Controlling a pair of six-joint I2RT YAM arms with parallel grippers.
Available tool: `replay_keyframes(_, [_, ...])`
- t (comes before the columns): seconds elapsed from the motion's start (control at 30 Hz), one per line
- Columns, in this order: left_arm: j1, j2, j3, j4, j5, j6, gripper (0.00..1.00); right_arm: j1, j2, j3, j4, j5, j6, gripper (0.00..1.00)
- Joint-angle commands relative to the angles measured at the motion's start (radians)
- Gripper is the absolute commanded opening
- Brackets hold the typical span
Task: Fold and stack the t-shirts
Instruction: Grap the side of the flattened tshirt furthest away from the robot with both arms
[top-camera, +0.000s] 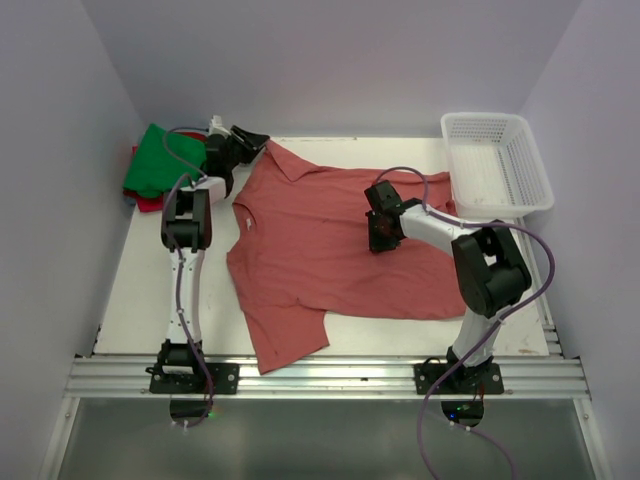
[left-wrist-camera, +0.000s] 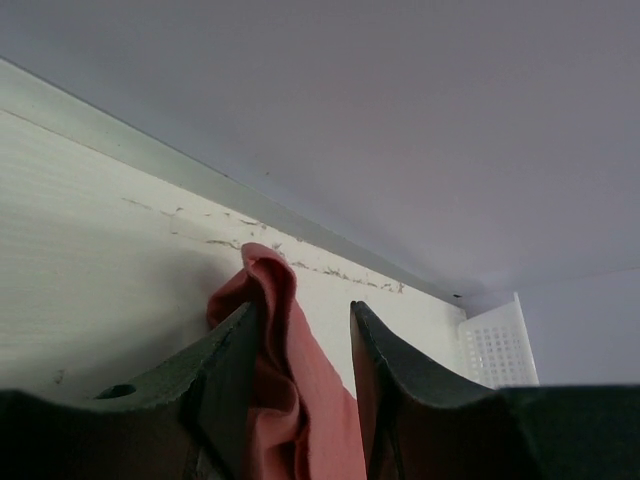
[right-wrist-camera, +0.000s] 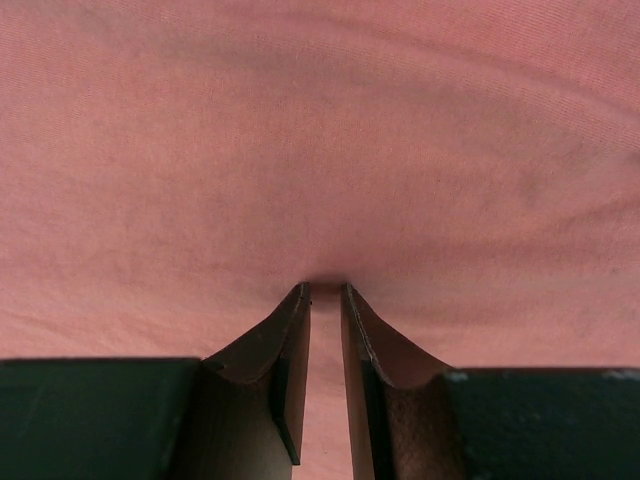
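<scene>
The large brick-red t-shirt (top-camera: 320, 255) lies spread over the middle of the table. My left gripper (top-camera: 255, 138) is at its far left corner. In the left wrist view the jaws (left-wrist-camera: 300, 305) stand apart, with a raised fold of the shirt (left-wrist-camera: 290, 390) against the left finger and a gap to the right finger. My right gripper (top-camera: 378, 240) points down onto the shirt's middle. Its fingers (right-wrist-camera: 325, 288) are nearly together, pinching the cloth (right-wrist-camera: 320, 130), which dimples at the tips. The green t-shirt (top-camera: 160, 160) lies folded at the far left on the red-pink one (top-camera: 148, 203).
A white mesh basket (top-camera: 495, 165) stands at the far right corner and also shows in the left wrist view (left-wrist-camera: 495, 345). Walls close in the table at the back and both sides. A metal rail runs along the near edge.
</scene>
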Motion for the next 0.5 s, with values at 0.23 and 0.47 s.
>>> replay_keyframes(0.23, [0.011,0.044,0.082,-0.006,-0.057,0.01,0.44,-0.001,-0.002,0.027,-0.006,0.019,-0.01,0.22])
replay_keyframes(0.47, [0.011,0.114,0.184,0.004,-0.057,-0.042,0.42,-0.001,-0.007,0.014,-0.006,0.019,-0.006,0.19])
